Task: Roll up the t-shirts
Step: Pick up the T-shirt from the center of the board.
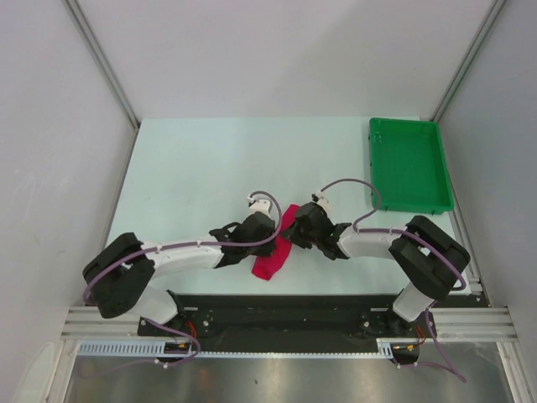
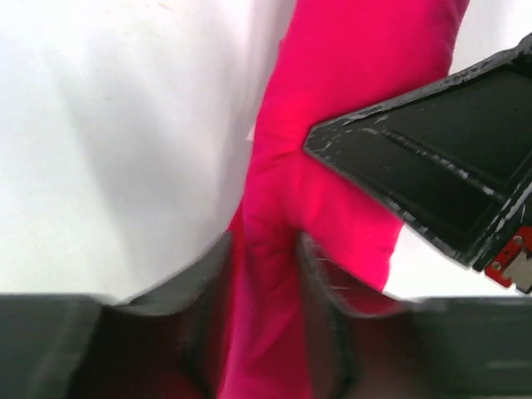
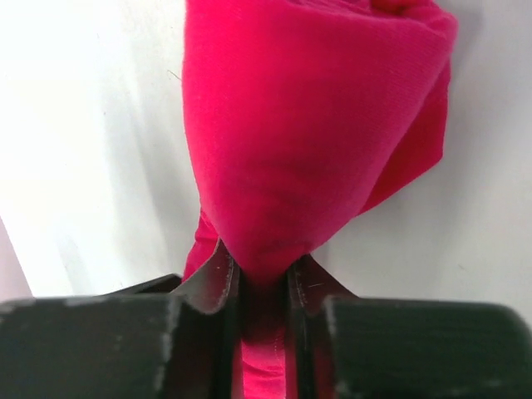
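The crimson t-shirt [image 1: 273,256] lies bunched into a narrow bundle near the table's front middle, between my two grippers. My left gripper [image 1: 270,239] is at its left side. In the left wrist view its blurred jaws [image 2: 266,270] stand apart with a band of the shirt [image 2: 332,116] running loosely between them. From the right, my right gripper [image 1: 293,231] meets the bundle, and its jaws [image 3: 264,270] are pinched on a fold of the shirt [image 3: 307,125], which bulges out ahead of them. The right gripper's dark finger [image 2: 432,158] also shows in the left wrist view, over the cloth.
A green plastic tray [image 1: 372,168] stands at the back right of the pale table [image 1: 201,168]. A black rail [image 1: 285,306] runs along the near edge just in front of the shirt. Grey walls close in the left and right sides.
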